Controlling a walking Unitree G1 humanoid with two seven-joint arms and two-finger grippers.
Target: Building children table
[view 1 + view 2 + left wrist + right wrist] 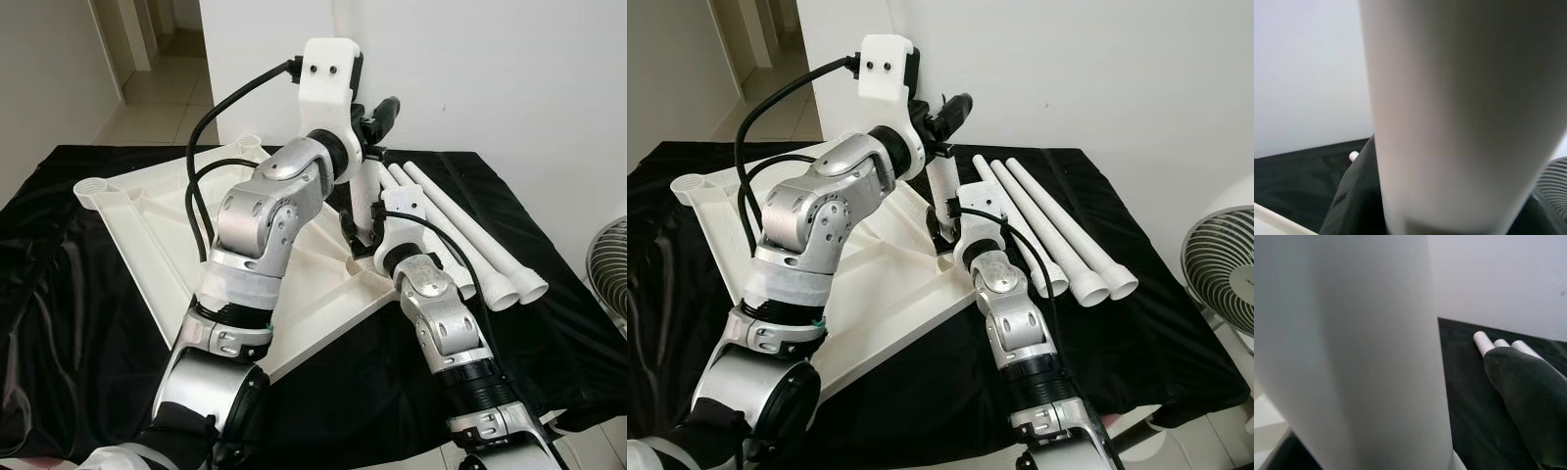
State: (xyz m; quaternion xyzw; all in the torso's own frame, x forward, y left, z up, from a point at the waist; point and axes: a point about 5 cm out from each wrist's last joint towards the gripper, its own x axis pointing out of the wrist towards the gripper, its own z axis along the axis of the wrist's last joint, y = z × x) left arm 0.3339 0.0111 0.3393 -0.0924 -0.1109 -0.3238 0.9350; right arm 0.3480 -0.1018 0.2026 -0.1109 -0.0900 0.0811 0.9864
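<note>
White walls meet at a corner behind a surface draped in black cloth [88, 255]; a tiled hallway shows at the upper left of the frame, and a fan [1223, 257] sits at the right edge. We note a white tabletop [147, 220] lying upside down on the cloth, left of centre, with a round leg socket [95, 185] at its upper-left corner. Three loose white legs [1058, 235] lie side by side on the cloth, right of centre, just beside the tabletop's right edge.

A fourth leg [942, 191] stands roughly upright at the tabletop's right corner, centre of the frame. The left hand [942, 125] is at its upper part; the right hand [945, 223] is at its lower part, close to the corner. Both wrist views show this leg [1459, 117] very close between the fingers, with one black finger [1528, 401] alongside it. We read the left hand as gripping the leg and the right as open around it, though finger contact itself is blurred.
</note>
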